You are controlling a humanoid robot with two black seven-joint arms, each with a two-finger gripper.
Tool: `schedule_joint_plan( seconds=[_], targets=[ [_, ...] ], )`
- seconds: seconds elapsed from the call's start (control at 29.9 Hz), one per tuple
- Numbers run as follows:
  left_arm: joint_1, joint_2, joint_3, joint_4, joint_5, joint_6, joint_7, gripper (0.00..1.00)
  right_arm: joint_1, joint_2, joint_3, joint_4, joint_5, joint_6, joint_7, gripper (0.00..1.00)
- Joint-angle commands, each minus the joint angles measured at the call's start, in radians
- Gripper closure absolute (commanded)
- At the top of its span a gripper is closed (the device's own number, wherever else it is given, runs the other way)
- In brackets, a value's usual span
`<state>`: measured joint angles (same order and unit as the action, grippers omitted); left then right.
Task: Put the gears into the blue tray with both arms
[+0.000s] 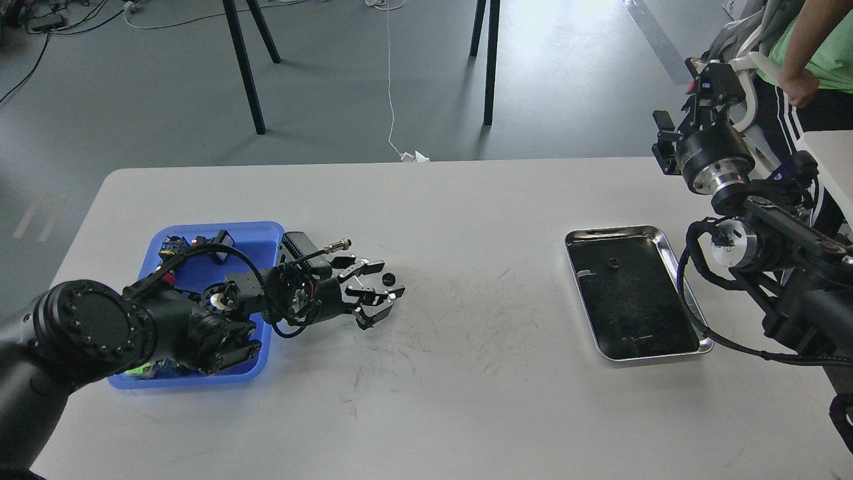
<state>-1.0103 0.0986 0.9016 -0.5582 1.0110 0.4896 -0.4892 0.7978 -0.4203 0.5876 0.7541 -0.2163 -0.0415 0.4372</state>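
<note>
Left gripper is hovering, fingers spread, beside a gear.
You are facing a tiny, light, stiff wheel; pinch its rim. Right gripper's fingers: spread wide.

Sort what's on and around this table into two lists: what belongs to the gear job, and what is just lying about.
Belongs to the job:
- gear on the table by the left gripper, fingers apart
- gear in the metal tray
- blue tray
- right gripper, raised off the table

Just lying about:
- coloured switches in the blue tray
- white cord on the floor
- person at right
</note>
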Motion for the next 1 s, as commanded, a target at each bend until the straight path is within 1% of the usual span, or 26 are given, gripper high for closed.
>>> schedule_joint_plan(
  seconds=[0.0, 0.17, 0.37, 0.47, 0.53, 0.57, 0.7, 0.87, 0.97],
  targets=[
    [0.009, -0.010, -0.019, 0.009, 0.000, -0.001, 0.001, 0.41, -0.002, 0.000, -0.002, -0.001, 0.000, 0.000, 0.000, 0.06],
    [0.019, 0.003, -0.076, 0.015, -0.003, -0.001, 0.001, 0.36, -0.003, 0.002, -0.002, -0.001, 0.000, 0.000, 0.000, 0.06],
    [0.007, 0.033, -0.092, 0.003, -0.003, -0.001, 0.001, 0.32, -0.002, 0.003, -0.002, -0.001, -0.001, 0.000, 0.000, 0.06],
    [-0.004, 0.039, -0.098, -0.005, -0.011, -0.001, 0.001, 0.22, -0.003, 0.003, -0.002, -0.001, -0.001, 0.000, 0.000, 0.06],
    [-0.004, 0.041, -0.147, -0.011, -0.037, -0.001, 0.001, 0.12, -0.003, 0.003, -0.002, -0.001, -0.001, 0.000, 0.000, 0.06],
    [0.001, 0.038, -0.162, -0.002, -0.040, -0.001, 0.001, 0.12, -0.003, 0.003, -0.003, -0.001, -0.001, 0.000, 0.000, 0.06],
    [-0.011, 0.056, -0.161, -0.028, -0.034, -0.001, 0.001, 0.12, -0.002, 0.003, -0.003, 0.002, -0.001, 0.000, 0.000, 0.06],
    [-0.024, 0.095, -0.133, -0.068, -0.028, -0.001, 0.001, 0.11, -0.002, 0.003, -0.003, 0.001, -0.001, 0.000, 0.000, 0.06],
    [-0.024, 0.101, -0.130, -0.083, -0.031, -0.001, 0.001, 0.15, -0.002, 0.003, -0.003, -0.002, -0.001, 0.002, 0.000, 0.06]
  ],
)
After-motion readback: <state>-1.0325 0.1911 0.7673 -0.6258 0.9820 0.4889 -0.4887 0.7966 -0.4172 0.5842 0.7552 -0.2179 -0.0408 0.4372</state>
